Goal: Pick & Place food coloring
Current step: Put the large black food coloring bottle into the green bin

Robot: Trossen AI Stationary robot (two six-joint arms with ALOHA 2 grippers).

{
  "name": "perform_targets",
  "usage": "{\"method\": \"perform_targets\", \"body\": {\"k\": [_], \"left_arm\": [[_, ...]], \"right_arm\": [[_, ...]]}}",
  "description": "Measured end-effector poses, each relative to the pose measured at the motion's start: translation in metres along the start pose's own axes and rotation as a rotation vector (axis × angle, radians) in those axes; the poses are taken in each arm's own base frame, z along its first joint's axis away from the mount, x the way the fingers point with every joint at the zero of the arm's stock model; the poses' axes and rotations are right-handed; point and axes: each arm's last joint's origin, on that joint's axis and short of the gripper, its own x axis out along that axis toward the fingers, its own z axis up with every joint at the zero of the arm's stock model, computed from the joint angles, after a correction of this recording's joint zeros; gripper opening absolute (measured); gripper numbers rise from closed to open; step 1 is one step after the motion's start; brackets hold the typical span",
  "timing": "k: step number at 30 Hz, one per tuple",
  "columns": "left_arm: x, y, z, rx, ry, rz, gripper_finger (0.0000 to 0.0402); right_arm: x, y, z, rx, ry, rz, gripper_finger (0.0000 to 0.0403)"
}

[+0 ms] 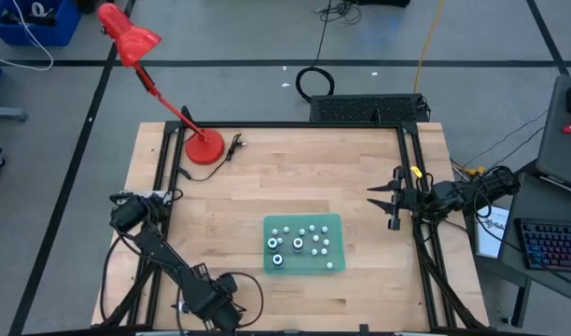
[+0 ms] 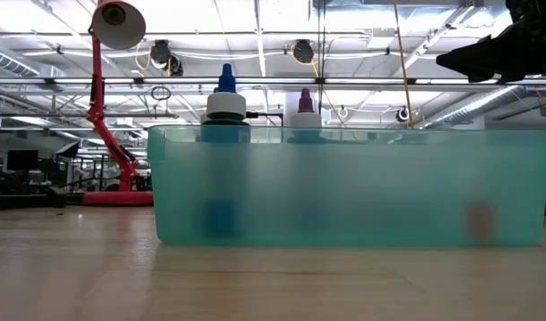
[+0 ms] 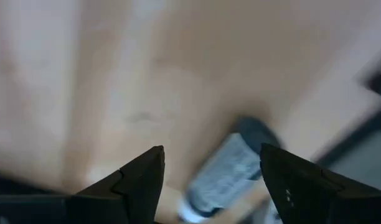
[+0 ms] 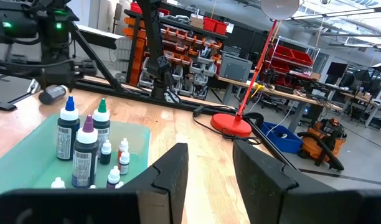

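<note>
Judging by how things lie, the job looks barely begun or nearly finished: all but one of the food coloring bottles (image 1: 302, 243) stand together in the teal tray (image 1: 334, 222) mid-worktop (image 1: 267, 177), while the right gripper (image 1: 383, 198) beside it and the left gripper (image 3: 212, 180) at the near edge both hang with jaws apart, empty.

Two dark arms being shown, black cables trailing along links. Right gripper (image 1: 386, 202) carrying yellow marking near wrist. Left gripper (image 3: 212, 180) fingers (image 3: 141, 180) being seen as black, angular wedges.
</note>
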Motion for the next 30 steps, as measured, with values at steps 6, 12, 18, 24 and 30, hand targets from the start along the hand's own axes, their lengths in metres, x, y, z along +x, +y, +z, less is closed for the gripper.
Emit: {"method": "perform_targets", "body": {"k": [6,12,18,24,30], "left_arm": [[0.003,-0.009,-0.014,0.157,0.059,-0.061,0.026],[0.005,-0.01,-0.019,0.173,0.013,-0.032,0.0247],[0.008,-0.012,-0.028,0.18,-0.035,-0.012,0.0232],[0.018,-0.013,-0.027,0.168,-0.103,-0.026,0.0223],[0.047,-0.006,-0.021,0.143,-0.086,-0.083,0.0224]], "right_arm": [[0.0,0.0,0.0,0.0,0.0,0.0,0.0116],[0.0,0.0,0.0,0.0,0.0,0.0,0.0116],[0.0,0.0,0.0,0.0,0.0,0.0,0.0116],[0.0,0.0,0.0,0.0,0.0,0.0,0.0116],[0.0,0.0,0.0,0.0,0.0,0.0,0.0116]]}}
